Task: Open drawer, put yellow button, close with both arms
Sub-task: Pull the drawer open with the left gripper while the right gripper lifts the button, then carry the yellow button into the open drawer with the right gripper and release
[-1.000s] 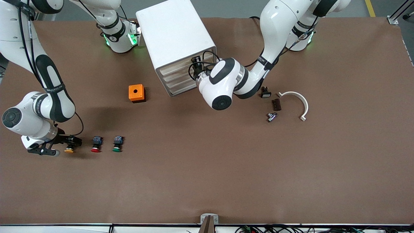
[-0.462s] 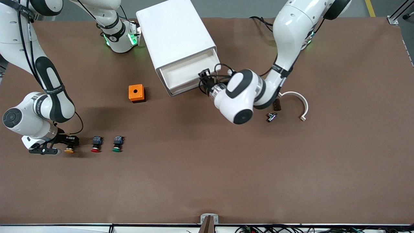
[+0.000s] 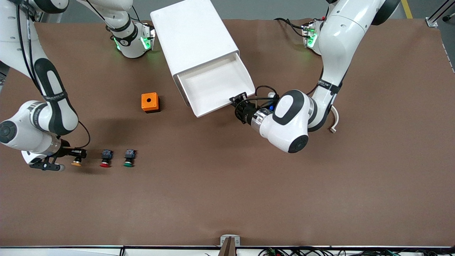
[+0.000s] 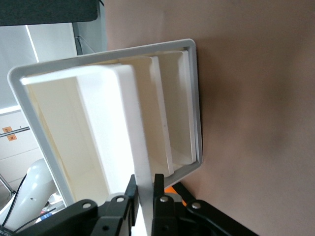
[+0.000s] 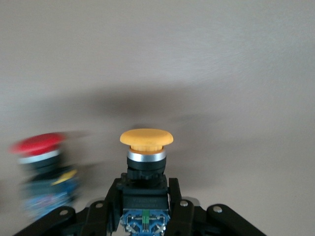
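The white cabinet (image 3: 193, 35) stands near the robots' bases. Its top drawer (image 3: 217, 85) is pulled far out and looks empty. My left gripper (image 3: 239, 103) is shut on the drawer's front wall (image 4: 135, 142) at its corner toward the left arm's end. My right gripper (image 3: 79, 157) is shut on the black-and-blue body of the yellow button (image 3: 76, 163), low over the table at the right arm's end. In the right wrist view the fingers (image 5: 110, 199) clamp the yellow button (image 5: 146, 139), cap pointing away.
A red-capped button (image 3: 105, 158) and a green-capped button (image 3: 128, 158) lie beside the yellow one. An orange box (image 3: 149, 102) sits beside the cabinet. A white curved part (image 3: 334, 119) lies by the left arm's elbow.
My left gripper has pulled the top drawer out from nearly shut to far open, moving toward the front camera. My right gripper has closed on the yellow button and has shifted slightly.
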